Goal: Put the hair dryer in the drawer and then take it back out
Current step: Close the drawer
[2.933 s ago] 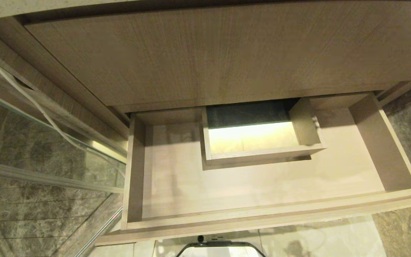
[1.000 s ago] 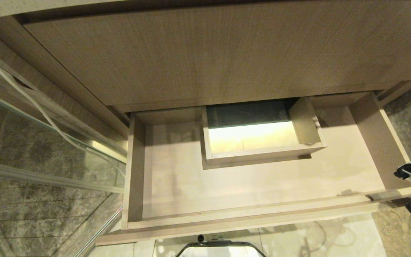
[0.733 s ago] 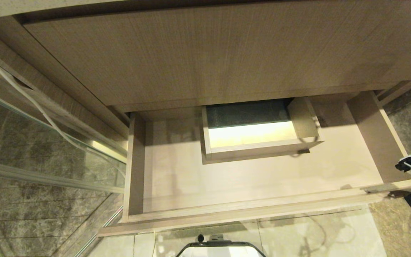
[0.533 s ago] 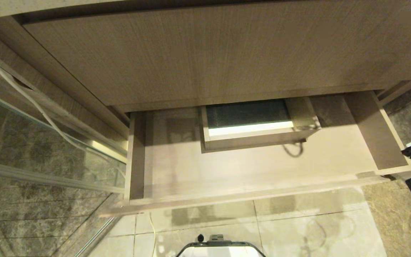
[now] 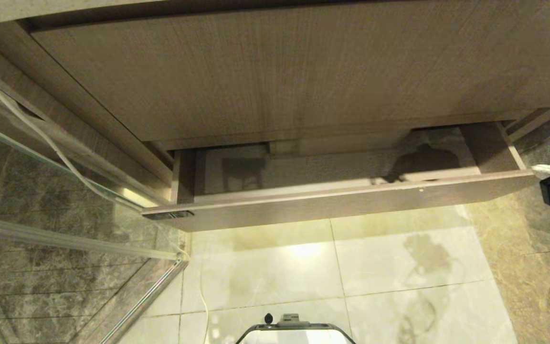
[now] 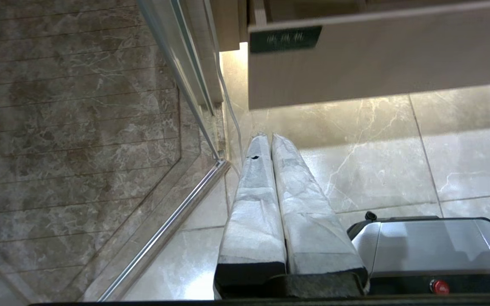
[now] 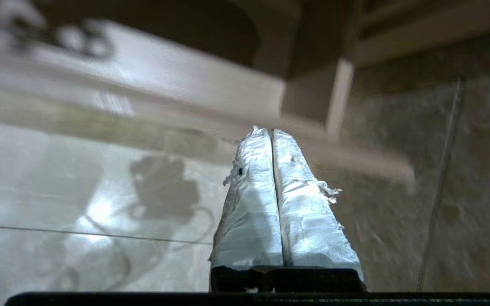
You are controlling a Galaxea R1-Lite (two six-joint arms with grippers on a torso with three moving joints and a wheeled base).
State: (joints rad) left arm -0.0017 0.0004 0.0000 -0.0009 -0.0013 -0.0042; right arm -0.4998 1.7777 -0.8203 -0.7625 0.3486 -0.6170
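Under the vanity panel (image 5: 275, 71), the drawer (image 5: 342, 203) stands about half open (no contents in view); right hand (image 7: 270, 132) closed, empty.

head: above, down on drawer (image 5: 342, 203) | wrists: low, close, share its front

The drawer (image 5: 332, 205) is showing light-brown wood grain, with a dark label (image 5: 167, 215) at nine o'clock. The floor (image 5: 342, 267) is gleaming pale cream marble, browner and veined at three o'clock. White wrapping is covering the left gripper (image 6: 269, 137).
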